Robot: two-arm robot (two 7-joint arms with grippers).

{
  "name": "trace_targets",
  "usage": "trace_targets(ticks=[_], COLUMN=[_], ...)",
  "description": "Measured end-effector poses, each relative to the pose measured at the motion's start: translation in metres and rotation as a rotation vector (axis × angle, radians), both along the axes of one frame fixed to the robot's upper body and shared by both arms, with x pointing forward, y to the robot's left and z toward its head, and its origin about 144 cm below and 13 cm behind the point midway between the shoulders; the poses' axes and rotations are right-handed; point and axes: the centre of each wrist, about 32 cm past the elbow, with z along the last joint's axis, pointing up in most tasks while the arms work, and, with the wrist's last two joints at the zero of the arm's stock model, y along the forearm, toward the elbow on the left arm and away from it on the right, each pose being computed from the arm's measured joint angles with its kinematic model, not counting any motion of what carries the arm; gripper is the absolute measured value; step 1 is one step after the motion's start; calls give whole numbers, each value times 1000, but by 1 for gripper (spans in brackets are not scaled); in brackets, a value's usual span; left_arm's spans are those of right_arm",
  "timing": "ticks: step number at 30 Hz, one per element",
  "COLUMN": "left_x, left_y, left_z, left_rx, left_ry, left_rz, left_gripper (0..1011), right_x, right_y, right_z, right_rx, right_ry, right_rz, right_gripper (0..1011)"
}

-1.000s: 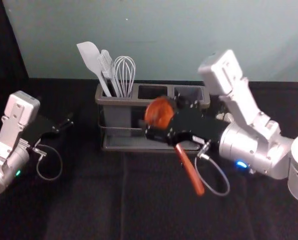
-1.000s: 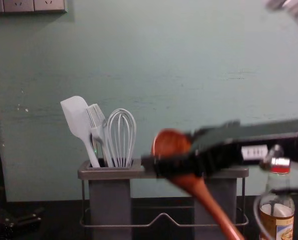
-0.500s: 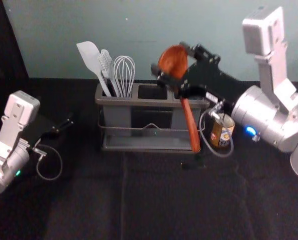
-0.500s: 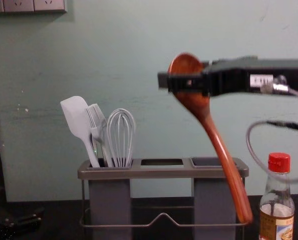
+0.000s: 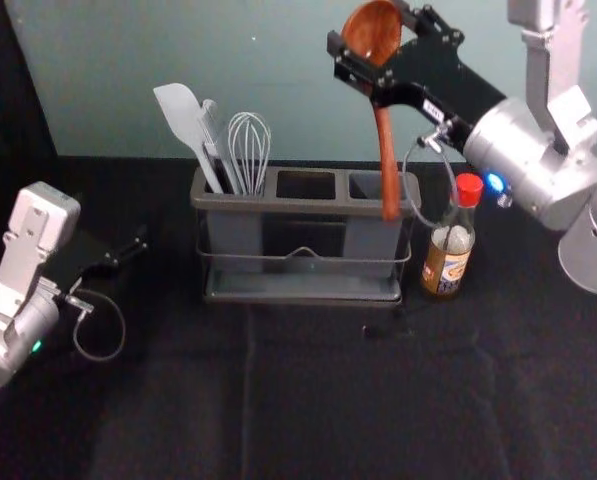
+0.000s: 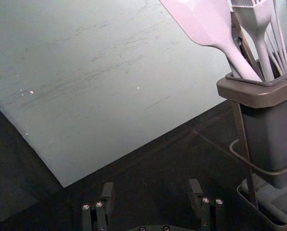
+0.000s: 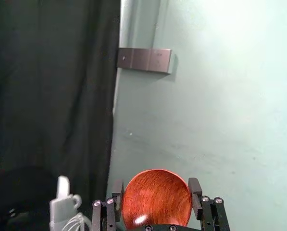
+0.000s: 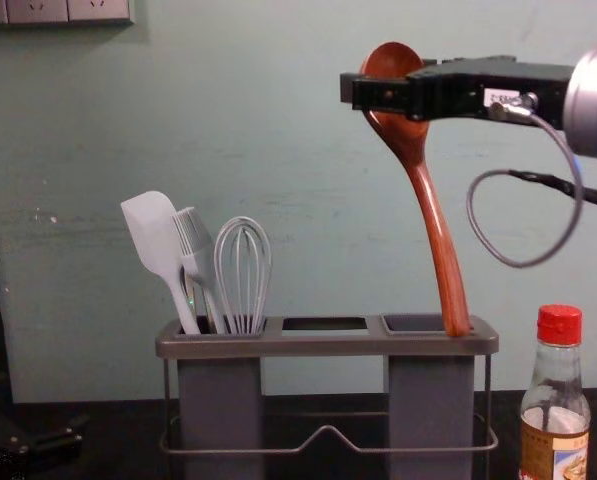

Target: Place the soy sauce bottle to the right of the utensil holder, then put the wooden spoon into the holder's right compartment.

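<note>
My right gripper (image 5: 370,34) is shut on the wooden spoon (image 5: 388,150) at its bowl, high above the holder's right part. In the right wrist view the gripper (image 7: 156,188) has the spoon's bowl (image 7: 156,202) between its fingers. The handle hangs down, its end overlapping the right compartment's rim (image 8: 428,345); whether it is inside or in front, I cannot tell. The soy sauce bottle (image 5: 448,258), red-capped, stands upright just right of the utensil holder (image 5: 303,204). My left gripper (image 5: 136,248) is parked at the left; in its wrist view the gripper (image 6: 151,190) is open and empty.
A white spatula (image 8: 156,240), a brush (image 8: 200,262) and a whisk (image 8: 243,270) stand in the holder's left compartment. The middle compartment (image 5: 306,184) is empty. Behind the holder rises a pale green wall (image 8: 308,130).
My right gripper has lifted the spoon up and away from me, moving its handle end from in front of the holder up to the right compartment's rim. The bottle is now uncovered. The left arm stays still.
</note>
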Motion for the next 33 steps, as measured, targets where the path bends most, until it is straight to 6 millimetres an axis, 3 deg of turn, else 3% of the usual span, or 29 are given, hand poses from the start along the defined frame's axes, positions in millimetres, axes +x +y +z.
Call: trace_targets(ticks=[11,33], left_x=[0,0], left_y=[0,0], left_z=[0,0], left_rx=[0,0], left_ry=[0,0], left_rz=[0,0], left_gripper=[1005,1005], right_x=[27,48], right_y=[9,15], right_z=[3,-19], right_rx=[-3,-31], right_ry=[-8,4], right_rz=[-34,-46], right_gripper=[837,836])
